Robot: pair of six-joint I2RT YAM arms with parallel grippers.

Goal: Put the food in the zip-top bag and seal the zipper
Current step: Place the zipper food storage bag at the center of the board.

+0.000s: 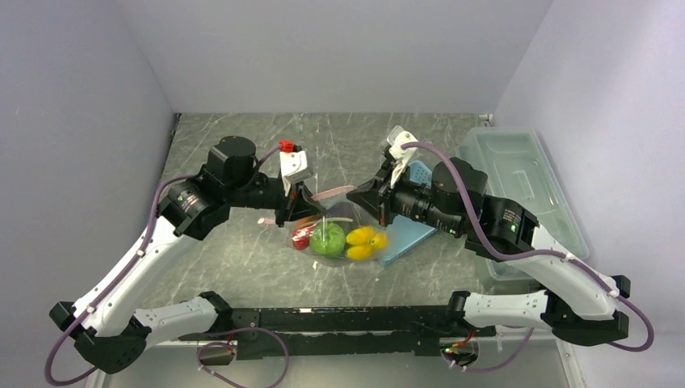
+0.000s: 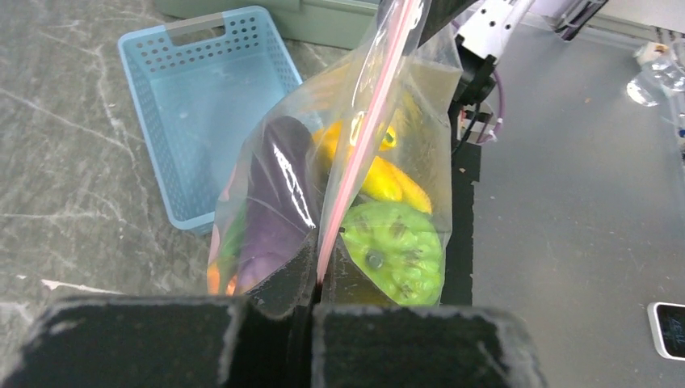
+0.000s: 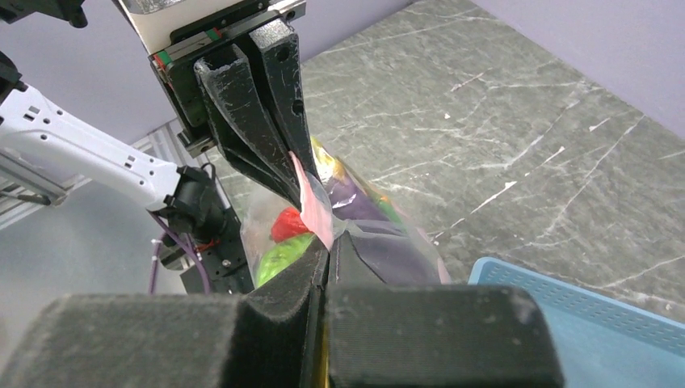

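Two pairs of fingers are closed on one strip. Nearest the left wrist camera, the left fingers (image 2: 311, 293) are pressed together on the pale-pink zipper (image 2: 365, 133), no gap being seen between them. In the right wrist view the right fingers (image 3: 327, 260) are likewise clamped on that strip a little further along, so that the zip-top bag (image 1: 338, 230) is hung between the two arms over the middle of the bench (image 1: 234, 263). Whether its bottom rests on the bench cannot be told.

Just beyond the left fingers, the food is seen through the clear plastic: a netted green melon (image 2: 393, 250), a yellow banana bunch (image 2: 388, 182), a dark purple eggplant (image 2: 279, 210) and, low at the edge, an orange patch taken to be the carrot (image 2: 214, 279). A red piece of produce (image 3: 287, 225) is also inside.

Further off, clear of the bag's far side, the light-blue basket (image 2: 202, 113) is stood, and no food is seen in it. Beyond it, at the bench's right edge, the clear lidded box (image 1: 517, 174) is set.

Loading is therefore judged to be done. Sealing is what is left: the zipper is pinched at two places, but whether it is pressed shut along its length cannot be told.
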